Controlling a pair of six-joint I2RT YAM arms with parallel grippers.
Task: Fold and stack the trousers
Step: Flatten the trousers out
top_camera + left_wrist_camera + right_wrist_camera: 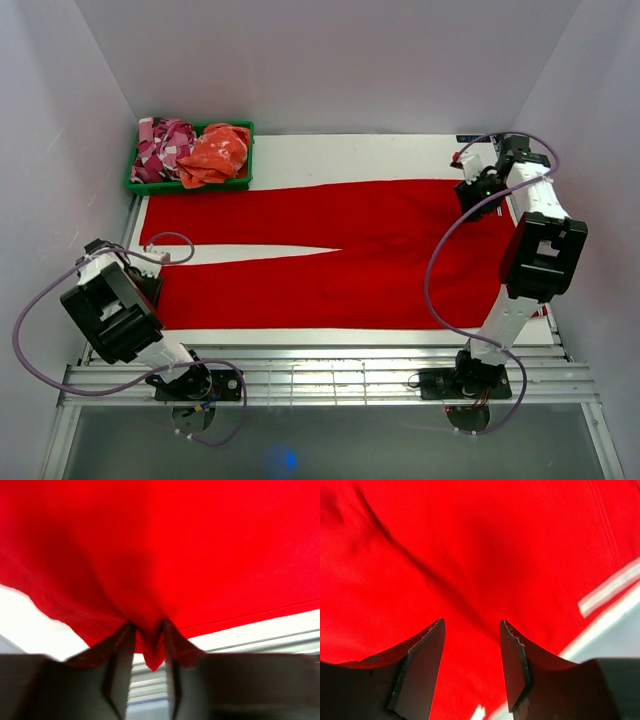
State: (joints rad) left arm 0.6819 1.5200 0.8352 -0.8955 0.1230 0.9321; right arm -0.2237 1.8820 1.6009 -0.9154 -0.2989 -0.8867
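White walls close in a white surface, and across it we see the trousers spread flat, reaching nearly from one side to the other. Their waist lies at the right end and the two legs run leftward, one far and one near, with a thin wedge of bare surface showing between them toward the cuffs. At the far left corner, just beyond the far leg, a green basket holds a pink-and-white patterned garment and a crumpled orange garment. We find the left pincer at the cuff end of the near leg, low over the left edge of the cloth. Its jaws stand narrow, and in the wrist view a small tuck of red cloth sits pinched between them, its tip hanging down into the gap. The right pincer is over the waist end near the far right corner. Its jaws stand well apart, with nothing caught between them; we see only smooth red cloth below and a short white strip off to one side.
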